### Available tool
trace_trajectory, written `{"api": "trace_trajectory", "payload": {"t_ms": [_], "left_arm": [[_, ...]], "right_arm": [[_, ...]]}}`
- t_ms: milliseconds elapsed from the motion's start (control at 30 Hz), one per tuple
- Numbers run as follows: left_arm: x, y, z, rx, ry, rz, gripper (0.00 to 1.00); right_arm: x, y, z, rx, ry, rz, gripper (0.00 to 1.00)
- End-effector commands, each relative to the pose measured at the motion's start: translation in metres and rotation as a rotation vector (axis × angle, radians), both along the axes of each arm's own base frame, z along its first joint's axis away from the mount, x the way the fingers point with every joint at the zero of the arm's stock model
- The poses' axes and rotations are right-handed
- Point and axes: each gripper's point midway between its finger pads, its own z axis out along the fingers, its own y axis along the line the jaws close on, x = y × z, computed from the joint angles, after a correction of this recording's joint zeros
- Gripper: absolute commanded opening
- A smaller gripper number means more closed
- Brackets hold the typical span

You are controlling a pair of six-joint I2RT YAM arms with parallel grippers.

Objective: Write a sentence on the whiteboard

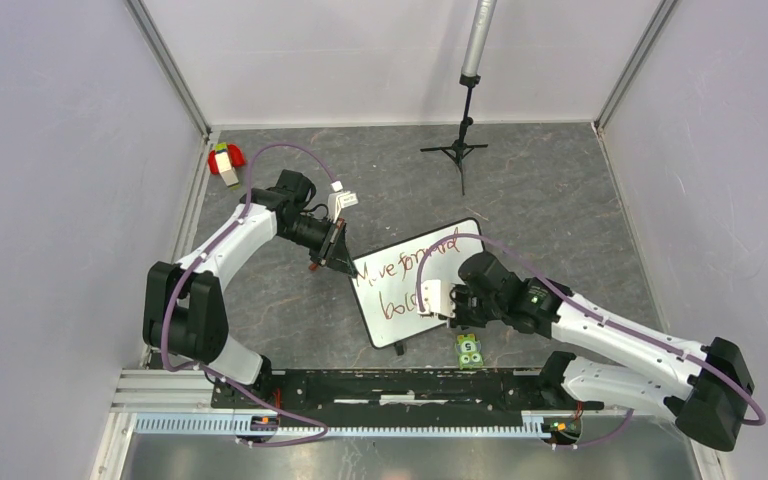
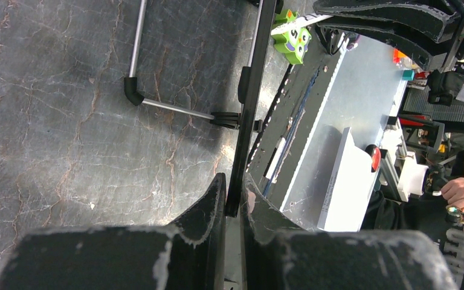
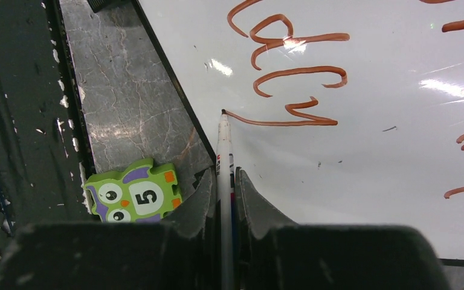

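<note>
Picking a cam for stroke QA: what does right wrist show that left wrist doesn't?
Right wrist only: the written sentence, with the marker tip at a stroke's end. Left wrist only: the left gripper pinching the edge of the whiteboard, its leg, a person's hand. Both: the marker in the right gripper, the whiteboard and the green owl tile.

Bright, even light, probably from above. White glare spots shine on the whiteboard (image 3: 368, 181). Shadows are soft. Anything very close to the 2 wrist cameras looks blurry.
</note>
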Motion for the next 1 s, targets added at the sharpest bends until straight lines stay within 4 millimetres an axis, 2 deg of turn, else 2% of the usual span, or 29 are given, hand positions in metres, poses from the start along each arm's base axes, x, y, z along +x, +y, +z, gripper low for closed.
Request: {"api": "trace_trajectory", "payload": {"t_ms": [0, 133, 267, 433, 733, 900, 967], "left_arm": [[0.012, 0.0, -0.003, 0.016, -0.088, -0.032, 0.02], [0.012, 0.0, -0.003, 0.014, -0.086, -0.032, 0.02], [0.013, -0.001, -0.002, 0.011, -0.086, -0.033, 0.02], [0.013, -0.001, -0.002, 0.009, -0.085, -0.034, 0.02], [0.014, 0.0, -0.003, 0.017, -0.087, -0.032, 0.02], [0.014, 0.0, -0.004, 0.02, -0.086, -0.031, 0.02], [0.014, 0.0, -0.004, 0.02, -0.086, -0.032, 0.02]], "right_arm": [[0.009, 0.018, 0.029, 0.094, -0.049, 0.001, 0.0], [0.008, 0.017, 0.047, 0.135, -0.075, -0.001, 0.0], [0.011, 0.006, 0.054, 0.117, -0.106, -0.031, 0.0], [0.018, -0.011, 0.043, 0.031, -0.139, -0.073, 0.0], [0.028, -0.023, 0.026, -0.044, -0.174, -0.113, 0.0], [0.031, -0.031, 0.004, -0.105, -0.183, -0.13, 0.0], [0.032, -0.032, 0.004, -0.108, -0.185, -0.132, 0.0]]}}
